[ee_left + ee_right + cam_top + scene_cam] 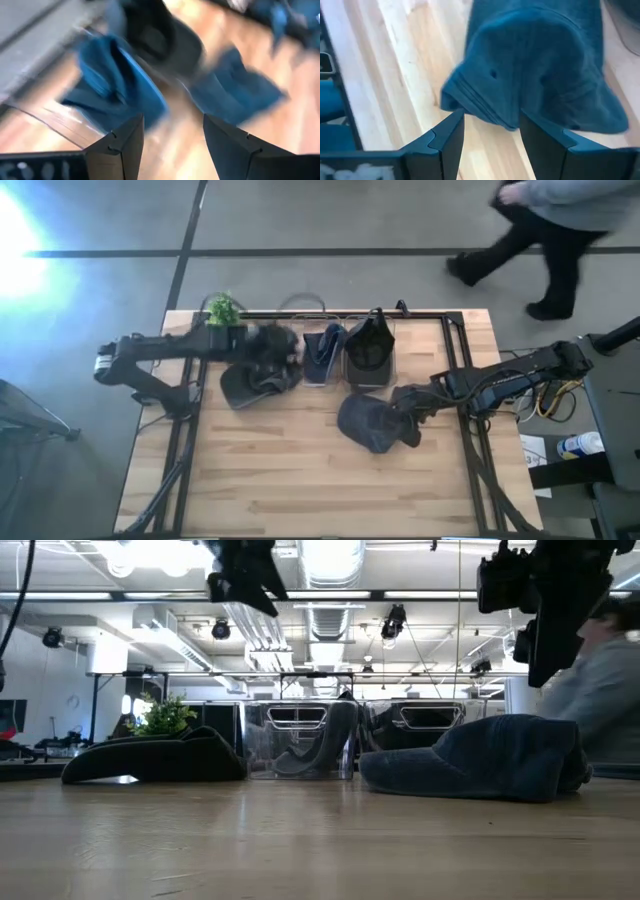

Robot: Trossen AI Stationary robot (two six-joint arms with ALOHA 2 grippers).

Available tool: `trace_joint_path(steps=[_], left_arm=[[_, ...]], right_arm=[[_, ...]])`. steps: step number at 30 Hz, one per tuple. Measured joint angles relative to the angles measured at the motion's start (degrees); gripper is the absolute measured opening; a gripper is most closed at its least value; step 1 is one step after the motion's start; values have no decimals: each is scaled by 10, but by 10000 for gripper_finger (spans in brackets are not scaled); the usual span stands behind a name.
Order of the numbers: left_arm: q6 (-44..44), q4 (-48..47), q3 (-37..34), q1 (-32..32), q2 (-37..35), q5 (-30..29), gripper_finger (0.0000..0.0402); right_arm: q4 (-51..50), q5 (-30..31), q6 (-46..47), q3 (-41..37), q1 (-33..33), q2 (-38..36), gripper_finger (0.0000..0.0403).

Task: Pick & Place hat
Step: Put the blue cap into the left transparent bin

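On the pale wooden surface (300,480), a soft blue denim hat (372,423) lies slumped right of centre in the high view. It looks light and floppy; a pinch at its brim seems best. The right hand (487,127) hovers over it, fingers apart; the left hand (172,132), also apart, is at upper left.

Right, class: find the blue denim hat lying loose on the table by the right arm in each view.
High view: denim hat, centre-right on the table, beside the right end effector.
Low view: hat at right.
Left wrist view: probably the blue shape at right; blurred.
Right wrist view: hat just beyond the open fingers.
Shared landmark: clear bins.
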Motion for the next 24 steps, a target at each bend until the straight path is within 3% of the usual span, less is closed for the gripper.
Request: trace_joint_path(steps=[6, 12, 16, 20, 24], left_arm=[[-62, 94, -135, -96, -13, 50, 197], [-209, 354, -275, -126, 9, 64, 197], [-258, 521, -348, -126, 61, 61, 197], [-295, 649, -375, -121, 142, 47, 197], [-314, 697, -353, -120, 218, 38, 197]], right_arm=[[13, -17, 30, 14, 2, 39, 182], [23, -26, 66, 37, 19, 124, 182], [33, 15, 97, 42, 32, 170, 182], [68, 19, 135, 40, 36, 205, 182], [89, 19, 147, 40, 37, 247, 182]])
